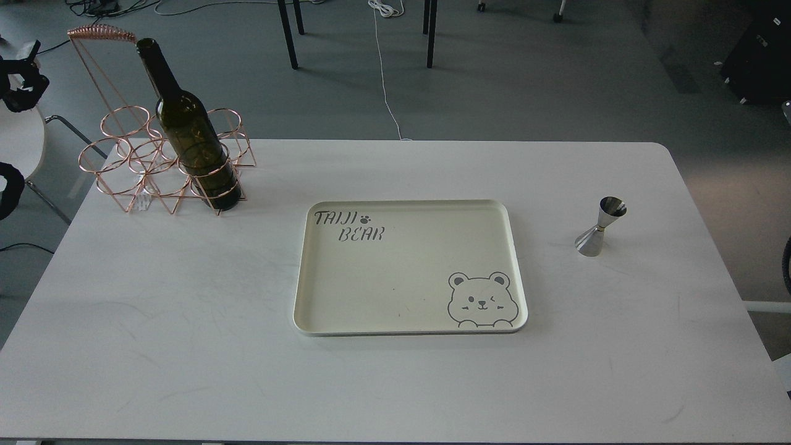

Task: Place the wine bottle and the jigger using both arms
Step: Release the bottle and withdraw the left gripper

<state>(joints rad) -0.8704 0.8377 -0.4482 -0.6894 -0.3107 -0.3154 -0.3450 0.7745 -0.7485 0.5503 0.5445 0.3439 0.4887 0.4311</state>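
Head view: wine bottle [188,127] stands in a copper wire rack [133,164] at table's [185,321] far left; jigger [600,227] stands far right, cream tray [411,267] between. Neither gripper shows, so their state is unknown. Lifting could snag the rack; the jigger may tip.

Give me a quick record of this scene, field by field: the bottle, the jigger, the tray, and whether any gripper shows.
wine bottle: upright, standing in the front right ring of the copper wire rack, far left of the table
jigger: upright, on the bare table right of the tray, apart from it
tray: cream, empty, mid-table, printed with a bear and the words TAIJI BEAR
grippers: neither in view
task state: bottle and jigger both untouched
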